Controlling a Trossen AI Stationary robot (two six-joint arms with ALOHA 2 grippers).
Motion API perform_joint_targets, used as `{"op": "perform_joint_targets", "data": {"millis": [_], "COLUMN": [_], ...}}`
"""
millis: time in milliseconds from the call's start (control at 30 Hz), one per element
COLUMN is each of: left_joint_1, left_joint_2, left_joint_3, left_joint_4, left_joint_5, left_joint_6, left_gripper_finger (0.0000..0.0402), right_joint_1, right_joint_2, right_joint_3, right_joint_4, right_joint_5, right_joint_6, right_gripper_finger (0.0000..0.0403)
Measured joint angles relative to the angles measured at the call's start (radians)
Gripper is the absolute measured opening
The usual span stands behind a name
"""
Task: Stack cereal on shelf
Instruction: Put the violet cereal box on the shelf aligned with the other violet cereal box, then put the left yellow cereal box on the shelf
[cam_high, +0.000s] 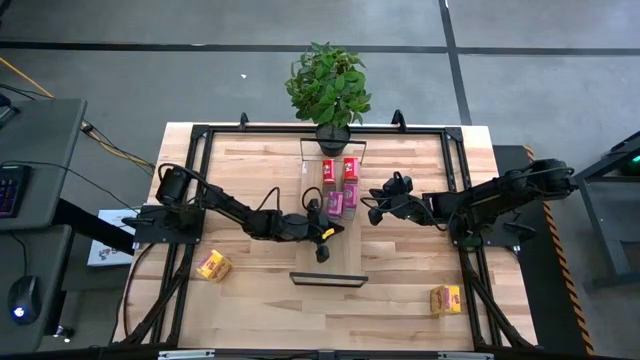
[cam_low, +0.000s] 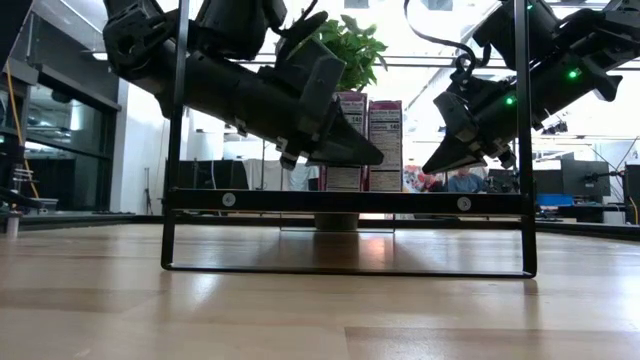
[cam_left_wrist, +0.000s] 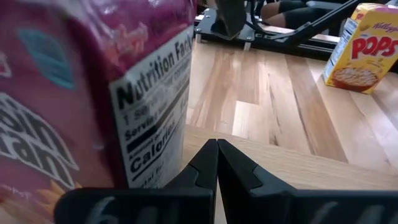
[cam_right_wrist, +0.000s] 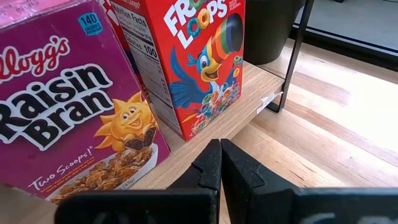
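The shelf (cam_high: 340, 262) is a narrow wood plank with black end frames, running from near to far at mid-table. Two red boxes (cam_high: 339, 168) and two pink boxes (cam_high: 342, 198) stand upright on its far half. In the right wrist view they show as a pink box (cam_right_wrist: 68, 106) and a red box (cam_right_wrist: 199, 62). Two yellow boxes lie on the table, one at the near left (cam_high: 213, 265) and one at the near right (cam_high: 446, 299). My left gripper (cam_high: 324, 238) is shut and empty over the shelf, just near of the pink boxes (cam_left_wrist: 81, 93). My right gripper (cam_high: 374, 207) is shut and empty, right of the boxes.
A potted plant (cam_high: 330, 85) stands at the shelf's far end. A black frame (cam_high: 200, 140) runs around the tabletop. The tabletop is bare wood to the left and right of the shelf.
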Motion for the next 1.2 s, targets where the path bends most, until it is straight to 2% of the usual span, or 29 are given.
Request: {"op": "perform_joint_targets", "data": {"millis": [1000, 1200], "left_joint_1": [0.037, 0.009], "left_joint_2": [0.000, -0.067], "left_joint_3": [0.000, 0.000], "left_joint_4": [0.006, -0.078], "left_joint_5": [-0.045, 0.048], "left_joint_6": [-0.028, -0.034], "left_gripper_finger": [0.0000, 0.0000], "right_joint_1": [0.000, 0.000], "right_joint_2": [0.000, 0.000], "right_joint_3": [0.000, 0.000], "right_joint_4": [0.000, 0.000], "right_joint_5": [0.000, -0.013], "right_joint_6": [0.000, 0.000], "right_gripper_finger": [0.0000, 0.0000]}}
